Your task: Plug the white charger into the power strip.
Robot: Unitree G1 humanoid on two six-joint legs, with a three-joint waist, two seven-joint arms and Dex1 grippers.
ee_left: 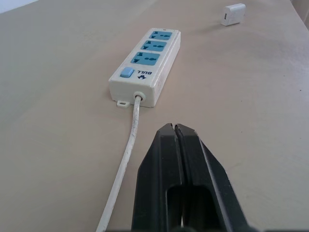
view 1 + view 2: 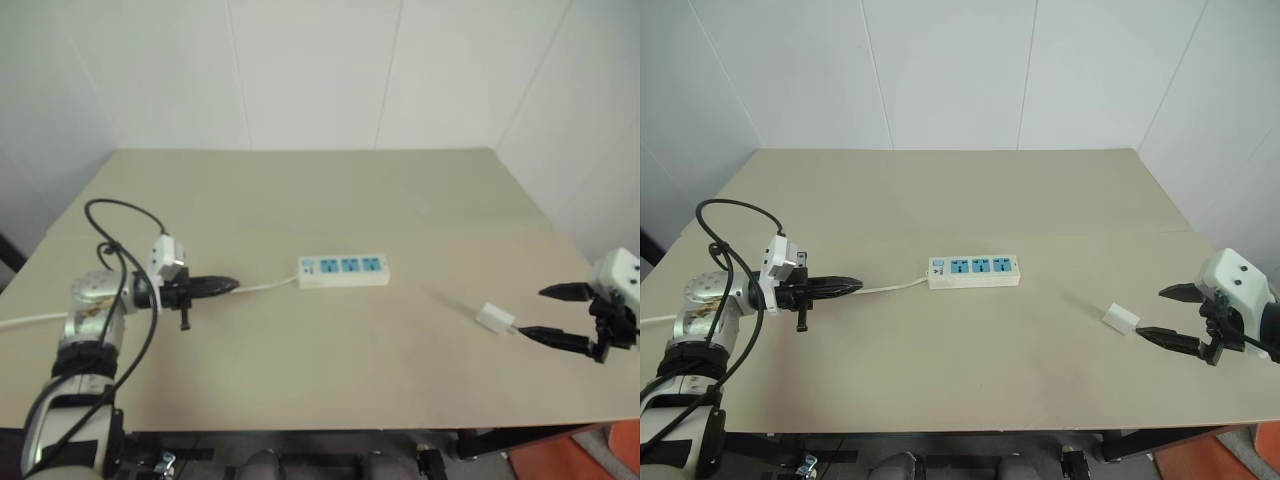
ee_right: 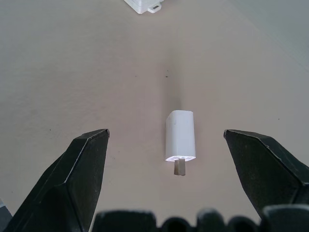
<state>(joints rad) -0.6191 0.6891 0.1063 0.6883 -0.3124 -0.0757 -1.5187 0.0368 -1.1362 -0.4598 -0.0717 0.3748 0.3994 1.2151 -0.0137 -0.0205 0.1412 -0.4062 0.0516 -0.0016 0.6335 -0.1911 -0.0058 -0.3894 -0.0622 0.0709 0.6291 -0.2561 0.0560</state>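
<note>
The power strip lies flat near the table's middle, its three blue sockets facing up and its thin white cord running off to the left. My left gripper hovers just left of the strip's switch end with its fingers pressed shut and nothing between them. The white charger lies on its side at the right of the table, metal prongs toward my right gripper. That gripper stands wide open just right of the charger, apart from it; in the right wrist view the charger rests between the spread fingertips.
The beige table ends in a front edge close below both grippers and a right edge under the right arm. White walls stand behind it. A black cable loops over the left forearm.
</note>
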